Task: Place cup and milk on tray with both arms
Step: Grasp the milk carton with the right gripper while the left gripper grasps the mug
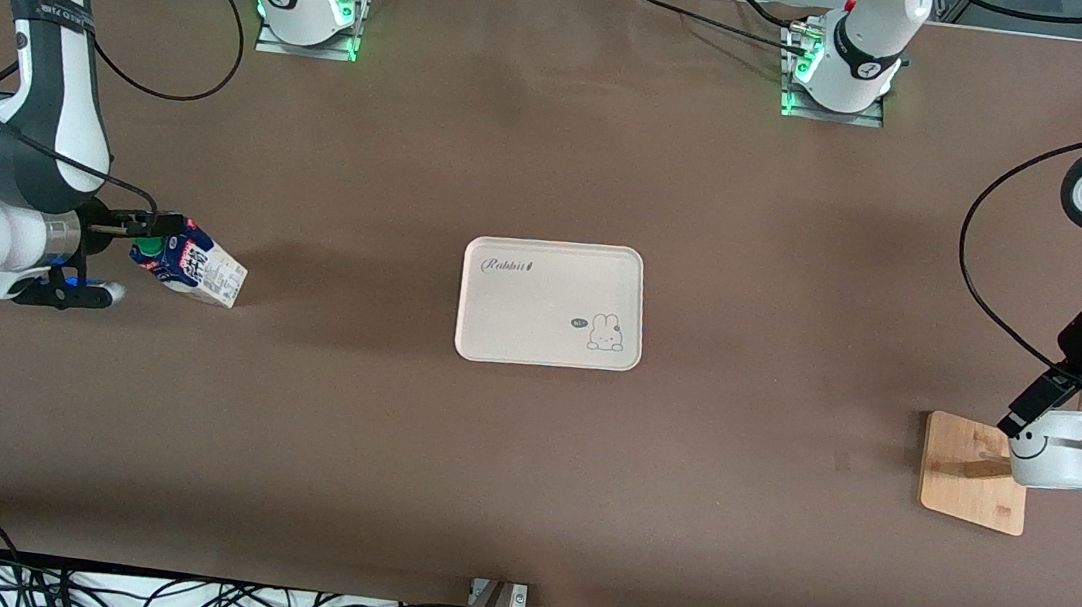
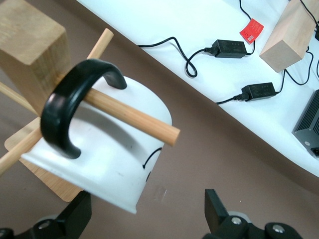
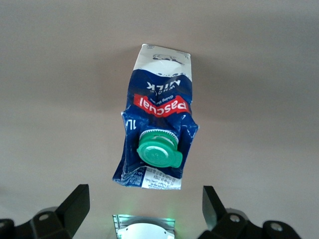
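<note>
Tray (image 1: 551, 303) mid-table. Milk (image 1: 195, 269) toward right arm's end, well apart from tray. Cup (image 1: 1056, 453) hangs on wooden stand (image 1: 974, 473) toward left arm's end.

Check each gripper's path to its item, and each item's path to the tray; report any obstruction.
Nothing lies between the open right gripper and the milk, or between the milk and the tray. The open left gripper is at the cup, but the cup's handle hangs on a wooden peg of the stand; it must slide off first.
</note>
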{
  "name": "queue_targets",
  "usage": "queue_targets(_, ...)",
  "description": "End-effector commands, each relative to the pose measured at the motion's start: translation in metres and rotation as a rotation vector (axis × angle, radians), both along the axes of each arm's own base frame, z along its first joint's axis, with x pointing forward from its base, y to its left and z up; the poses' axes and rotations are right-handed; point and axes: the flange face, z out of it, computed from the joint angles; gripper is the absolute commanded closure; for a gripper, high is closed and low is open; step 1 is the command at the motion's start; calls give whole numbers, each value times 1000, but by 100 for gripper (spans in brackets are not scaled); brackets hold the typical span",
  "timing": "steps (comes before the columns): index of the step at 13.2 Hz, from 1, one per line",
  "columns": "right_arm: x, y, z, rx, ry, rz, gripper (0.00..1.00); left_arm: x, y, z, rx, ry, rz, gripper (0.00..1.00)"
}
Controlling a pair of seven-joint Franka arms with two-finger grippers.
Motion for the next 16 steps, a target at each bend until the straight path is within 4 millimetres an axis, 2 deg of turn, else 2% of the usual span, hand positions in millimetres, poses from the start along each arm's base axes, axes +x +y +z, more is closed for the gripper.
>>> queue_targets(1,-4,-4,-6,19,-5,-3,0,13,5,4,4,-35,-31,0)
queue_targets(2,-5,-5,-7,17,-2,-3,0,16,5,1,-5,-35,-31,0)
queue_targets(3,-5,-6,-12,15,7,-6,0,17,5,2,3,-40,-45,20)
queue_targets(4,-4,-7,-15,16,10,-9,0,17,5,3,11,-43,-59,47)
queue_targets(5,-5,-8,-15,16,10,-12,0,17,6,3,12,-44,-61,55)
queue_targets(7,-4,-12,-14,13,7,-21,0,17,5,3,15,-43,-67,58)
queue_targets(11,-2,-20,-27,5,12,-40,0,16,5,5,16,-46,-67,68)
queue_targets(13,-2,-20,-29,5,17,-40,0,16,5,7,14,-46,-66,79)
queue_targets(16,0,-18,-34,5,17,-37,0,16,4,9,14,-48,-68,85)
